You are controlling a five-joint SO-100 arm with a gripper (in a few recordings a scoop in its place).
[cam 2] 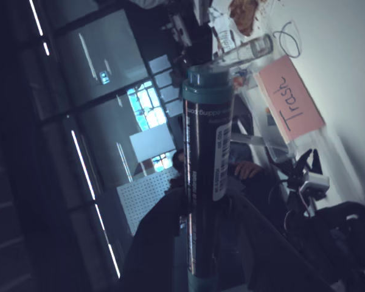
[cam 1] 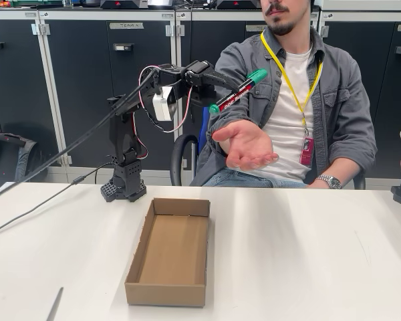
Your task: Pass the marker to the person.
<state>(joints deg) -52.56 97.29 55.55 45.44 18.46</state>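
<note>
- High above the table (cam 1: pixel 307 254), in the fixed view, the gripper (cam 1: pixel 222 85) is extended horizontally toward the right and is clenched on the marker (cam 1: pixel 238 91).
- Marker: red-and-black body with a green cap and a green end, held tilted, cap end up and to the right, lower end down and to the left. It is clear of the table and sits just above the person's open hand (cam 1: pixel 246 144), apart from it.
- Wrist view: the marker (cam 2: pixel 205 176) runs up the middle of the picture, its teal end at the top, with dark gripper parts at either side of its lower portion.
- Person (cam 1: pixel 301 100): seated behind the table in a grey overshirt, white T-shirt and yellow lanyard with a red badge; one hand held out palm up, the other forearm resting at the table edge with a wristwatch (cam 1: pixel 329 180).
- Arm base (cam 1: pixel 125 180): stands at the far left of the table.
- Cardboard tray (cam 1: pixel 170 251): open, on the table in front of the base, well below the marker.
</note>
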